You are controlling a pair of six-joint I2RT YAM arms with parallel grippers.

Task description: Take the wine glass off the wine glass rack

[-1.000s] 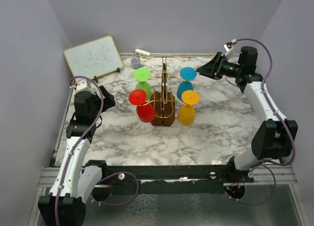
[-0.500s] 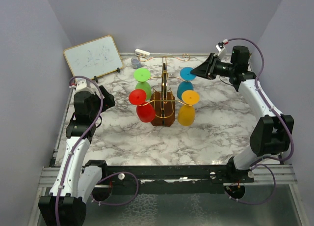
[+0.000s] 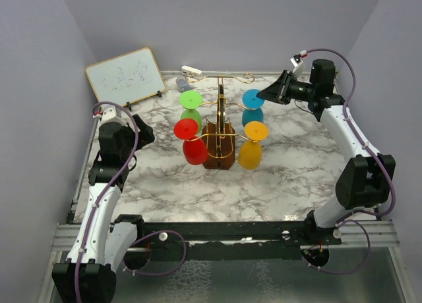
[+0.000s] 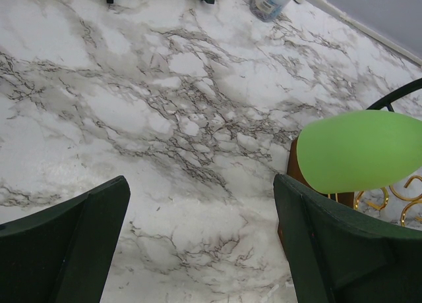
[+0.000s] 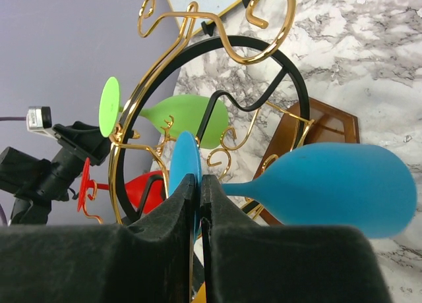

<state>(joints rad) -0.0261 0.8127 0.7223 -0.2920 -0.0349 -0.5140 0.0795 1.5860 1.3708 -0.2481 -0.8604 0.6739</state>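
Observation:
The wine glass rack (image 3: 218, 155), a brown wooden block with a tall gold wire frame (image 5: 198, 16), stands mid-table with plastic wine glasses hanging bowl-down from its arms. My right gripper (image 3: 266, 94) reaches in from the back right. It is shut (image 5: 200, 178) on the edge of the blue wine glass's flat foot (image 5: 183, 158), and the blue bowl (image 5: 343, 188) hangs below the fingers. My left gripper (image 3: 144, 133) stays open (image 4: 201, 181) left of the rack, holding nothing, with the green glass's bowl (image 4: 359, 151) beside its right finger.
Green (image 3: 190, 105), red (image 3: 191, 145) and yellow (image 3: 252, 148) glasses hang on the rack's other arms. A whiteboard (image 3: 125, 76) leans at the back left. A small grey cup (image 3: 181, 84) and a white object (image 3: 191, 70) sit by the back edge.
The right gripper has moved left up to the blue glass's foot and closed on its edge. The left arm has not moved.

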